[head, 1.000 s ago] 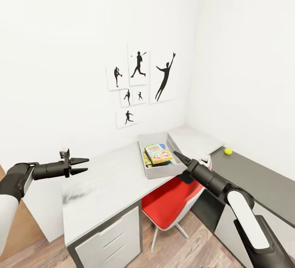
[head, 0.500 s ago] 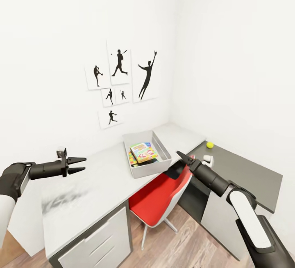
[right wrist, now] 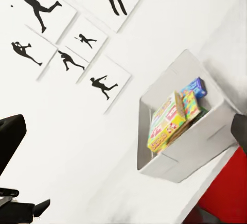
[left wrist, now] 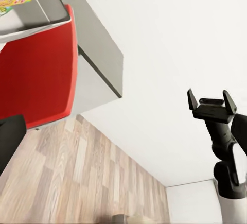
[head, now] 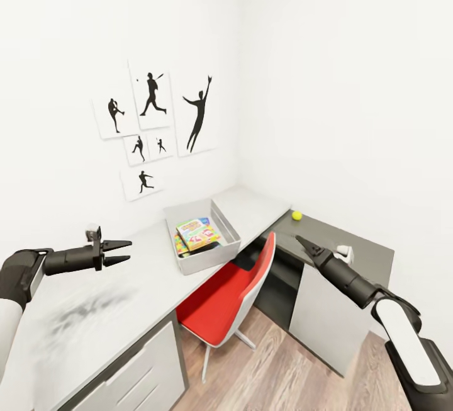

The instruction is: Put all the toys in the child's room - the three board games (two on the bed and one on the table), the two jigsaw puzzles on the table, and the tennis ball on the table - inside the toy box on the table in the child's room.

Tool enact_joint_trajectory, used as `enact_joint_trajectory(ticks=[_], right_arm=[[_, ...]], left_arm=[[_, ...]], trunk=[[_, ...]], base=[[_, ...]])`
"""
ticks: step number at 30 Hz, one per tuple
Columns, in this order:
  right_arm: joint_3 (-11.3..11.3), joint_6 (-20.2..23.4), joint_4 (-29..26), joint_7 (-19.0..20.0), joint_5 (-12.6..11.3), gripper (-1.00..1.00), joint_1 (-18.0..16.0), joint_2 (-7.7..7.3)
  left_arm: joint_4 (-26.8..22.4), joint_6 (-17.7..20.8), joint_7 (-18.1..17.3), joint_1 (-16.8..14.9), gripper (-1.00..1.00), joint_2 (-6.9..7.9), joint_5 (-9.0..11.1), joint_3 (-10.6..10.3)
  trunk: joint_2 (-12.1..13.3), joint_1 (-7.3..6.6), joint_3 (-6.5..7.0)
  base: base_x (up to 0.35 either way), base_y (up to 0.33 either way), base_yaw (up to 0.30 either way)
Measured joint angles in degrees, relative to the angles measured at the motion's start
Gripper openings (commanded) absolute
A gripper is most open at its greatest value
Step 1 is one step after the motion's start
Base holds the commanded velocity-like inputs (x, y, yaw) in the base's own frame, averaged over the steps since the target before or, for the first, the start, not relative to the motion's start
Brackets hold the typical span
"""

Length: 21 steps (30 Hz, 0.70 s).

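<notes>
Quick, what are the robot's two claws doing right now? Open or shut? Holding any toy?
Left claw: open, holding nothing, out over the table.
Right claw: open, holding nothing, near the tennis ball.

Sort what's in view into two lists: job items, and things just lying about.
Job items: toy box on the table; board games lying inside it; tennis ball on the dark desk section, not yet boxed.

Lying about: red chair; silhouette pictures on the wall; small white object near the right gripper.
</notes>
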Motion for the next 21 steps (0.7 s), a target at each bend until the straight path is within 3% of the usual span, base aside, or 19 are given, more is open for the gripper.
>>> enact_joint_trajectory(ticks=[21], right_arm=[[-5.3,2.5,2.6,0.0,0.0,1.00,2.1,-0.23]], left_arm=[[-0.3,0.0,0.0,0.0,1.00,-0.15,-0.1,-0.5]], trunk=[[0.0,0.00,-0.69]], base=[[0.000,0.000,-0.258]])
